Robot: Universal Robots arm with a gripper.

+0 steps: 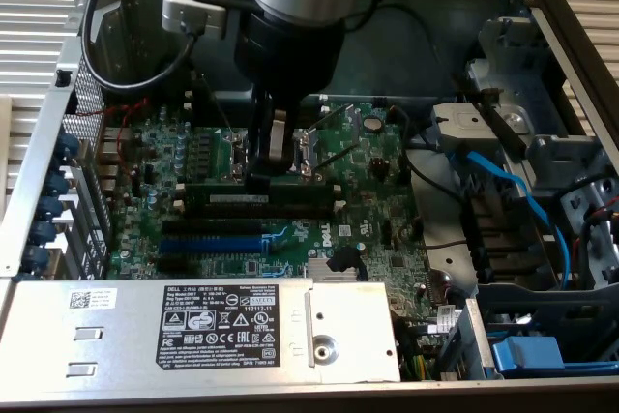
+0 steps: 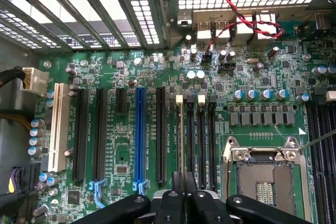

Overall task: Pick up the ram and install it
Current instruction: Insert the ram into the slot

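The ram is a long dark-green stick with a white label, lying level across the green motherboard. My gripper comes straight down from above and is shut on the ram near the label. In the wrist view the ram shows edge-on as a thin line between the black fingers, running along the outermost of the black memory slots with white end clips. I cannot tell whether the stick is seated in that slot or just resting above it.
The open CPU socket sits beside the memory slots. A blue slot and black expansion slots lie on the other side. A metal power-supply box borders the board's near edge. Blue cables and drive bays fill the exterior view's right.
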